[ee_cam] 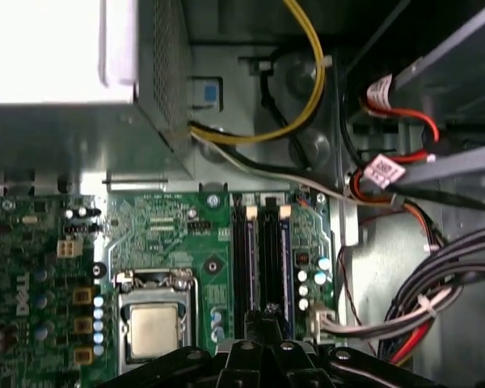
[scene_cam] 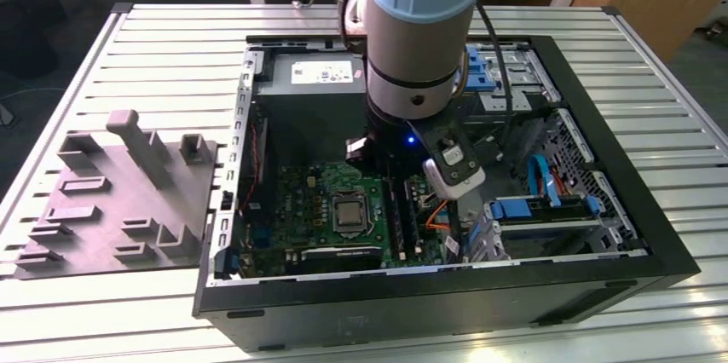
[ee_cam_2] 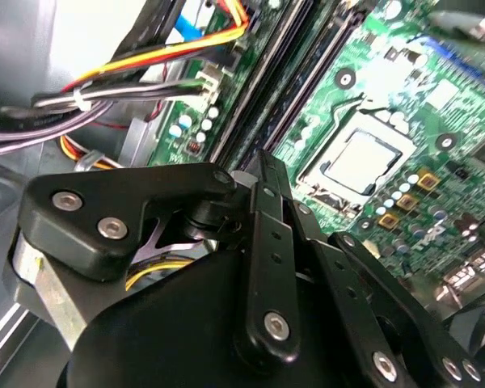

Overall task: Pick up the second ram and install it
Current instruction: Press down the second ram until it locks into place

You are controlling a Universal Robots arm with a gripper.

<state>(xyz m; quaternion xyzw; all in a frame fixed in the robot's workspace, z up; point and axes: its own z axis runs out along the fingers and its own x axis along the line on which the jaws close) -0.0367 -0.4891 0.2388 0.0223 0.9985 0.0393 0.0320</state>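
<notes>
My gripper (scene_cam: 387, 167) reaches down inside the open computer case (scene_cam: 637, 235), over the green motherboard (scene_cam: 307, 201). In both wrist views its black fingers are pressed together, and the gripper (ee_cam: 263, 319) (ee_cam_2: 263, 162) ends right above the long black memory slots (ee_cam: 268, 259). A slim dark blue strip (ee_cam: 284, 267) stands edge-up among those slots; it looks like a seated ram. I cannot tell whether the fingertips touch it. Nothing shows between the fingers.
The processor socket (ee_cam: 153, 327) lies beside the slots. A silver power supply (scene_cam: 319, 73) sits on the socket's side, and bundled cables (ee_cam: 420, 315) crowd the other side. Blue drive brackets (scene_cam: 529, 210) sit at the exterior view's right, and a grey fixture block (scene_cam: 114, 201) lies on the slatted table at its left.
</notes>
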